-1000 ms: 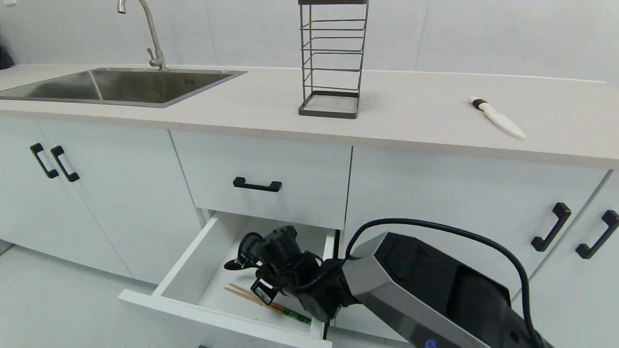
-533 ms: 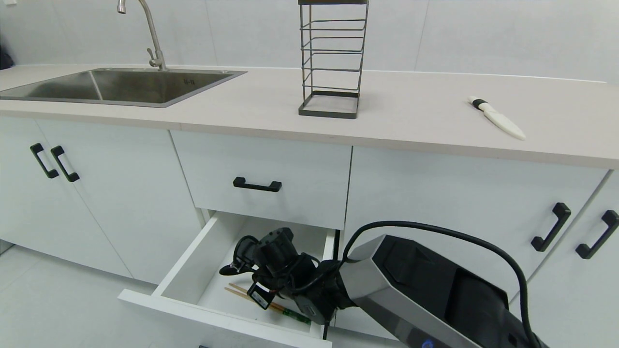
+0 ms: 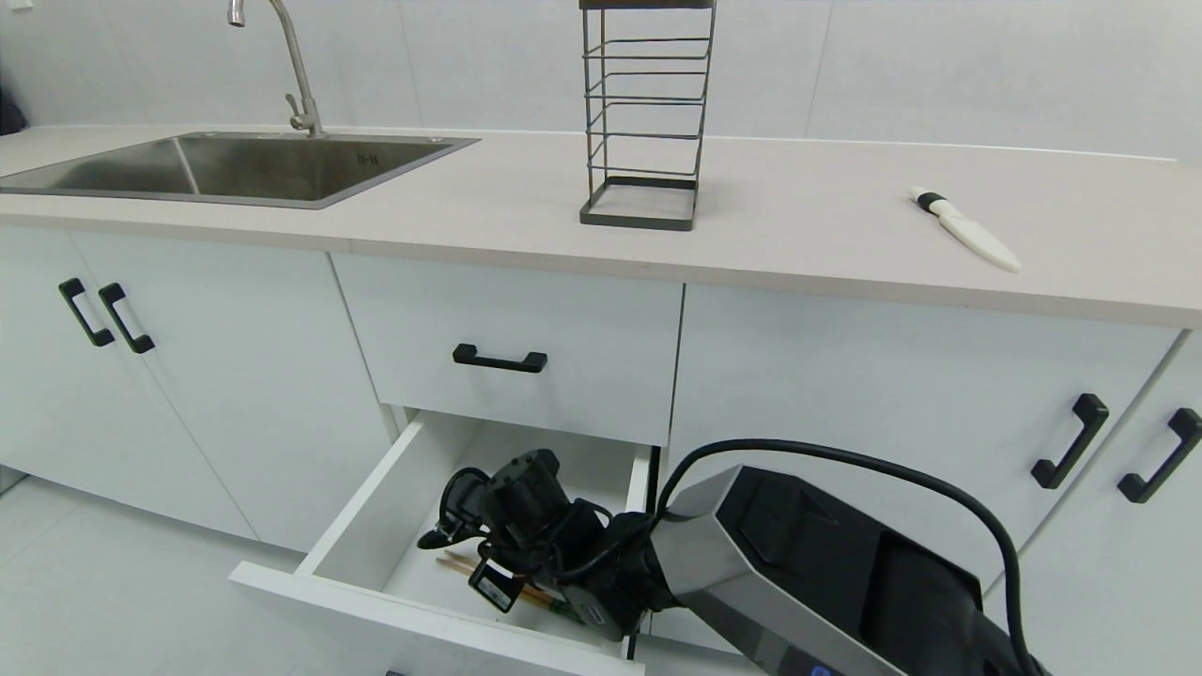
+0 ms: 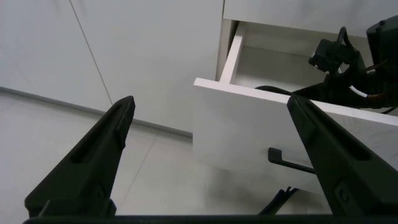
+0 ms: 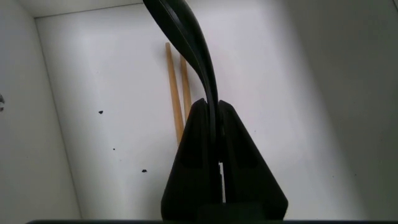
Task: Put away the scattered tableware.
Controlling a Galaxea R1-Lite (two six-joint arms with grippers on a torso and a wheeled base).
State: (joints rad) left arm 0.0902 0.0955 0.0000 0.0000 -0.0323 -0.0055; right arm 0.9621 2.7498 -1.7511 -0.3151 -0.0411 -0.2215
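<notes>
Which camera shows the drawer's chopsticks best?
Right wrist view: both chopsticks lie side by side on the drawer floor, partly behind the spoon. Head view catches their ends beside the right gripper; left wrist view faces the drawer front.

spoon (image 5: 186,37) glossy black | right gripper (image 5: 214,109) matte black | chopsticks (image 5: 175,93) pale wood with green ends | drawer (image 3: 362,512) plain white, black specks inside | knife (image 3: 965,230), right of frame, cream with black band | rack (image 3: 643,122) dark grey wire | counter (image 3: 826,216) beige | sink (image 3: 282,164), upper left, brushed steel
</notes>
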